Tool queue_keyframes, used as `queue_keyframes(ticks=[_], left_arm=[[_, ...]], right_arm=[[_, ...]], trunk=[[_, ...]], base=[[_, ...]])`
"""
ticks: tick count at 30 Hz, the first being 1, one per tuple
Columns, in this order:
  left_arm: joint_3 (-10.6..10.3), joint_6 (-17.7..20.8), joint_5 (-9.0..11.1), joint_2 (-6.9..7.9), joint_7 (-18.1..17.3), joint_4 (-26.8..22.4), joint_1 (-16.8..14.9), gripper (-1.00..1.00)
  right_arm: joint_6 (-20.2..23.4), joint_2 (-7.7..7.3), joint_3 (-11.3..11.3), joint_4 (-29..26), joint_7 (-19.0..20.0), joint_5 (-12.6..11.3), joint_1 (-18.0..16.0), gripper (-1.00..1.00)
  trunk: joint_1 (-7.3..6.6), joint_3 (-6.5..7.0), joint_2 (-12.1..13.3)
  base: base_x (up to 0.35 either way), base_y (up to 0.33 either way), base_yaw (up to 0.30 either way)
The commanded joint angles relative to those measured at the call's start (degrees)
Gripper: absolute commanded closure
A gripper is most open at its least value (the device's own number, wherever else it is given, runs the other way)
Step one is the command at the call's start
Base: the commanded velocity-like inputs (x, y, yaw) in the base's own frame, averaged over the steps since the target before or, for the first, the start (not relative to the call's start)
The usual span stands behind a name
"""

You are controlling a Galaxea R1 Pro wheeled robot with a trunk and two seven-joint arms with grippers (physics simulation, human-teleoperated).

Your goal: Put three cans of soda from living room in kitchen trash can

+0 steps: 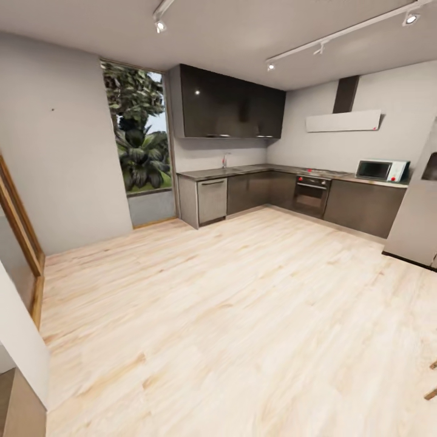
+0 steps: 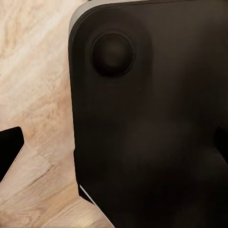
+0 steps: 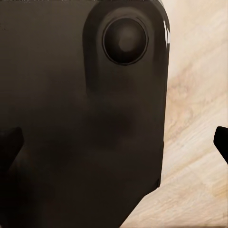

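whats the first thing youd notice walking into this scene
The wide light wood floor takes up most of the head view, running to an L-shaped run of dark kitchen cabinets along the far walls. A tall window full of green plants stands left of them, and a white microwave sits on the counter at the right. Both wrist views look onto a dark rounded panel over the same floor.

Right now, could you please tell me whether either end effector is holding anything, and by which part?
Nothing shows between the fingertips in either wrist view, just wood floor and the robot's dark body.
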Motion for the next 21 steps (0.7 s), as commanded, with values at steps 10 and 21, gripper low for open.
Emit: queue_keyframes(ticks=[10, 21], left_arm=[[0.0, 0.0, 0.0, 0.0, 0.0, 0.0, 0.0, -1.0], [0.0, 0.0, 0.0, 0.0, 0.0, 0.0, 0.0, -1.0]], right_arm=[[0.12, 0.0, -0.03, 0.0, 0.0, 0.06, 0.02, -1.0], [0.13, 0.0, -0.09, 0.0, 0.0, 0.07, 0.02, -1.0]], trunk=[[0.0, 0.07, 0.0], [0.0, 0.07, 0.0]], base=[[0.0, 0.0, -0.206], [0.0, 0.0, -0.007]])
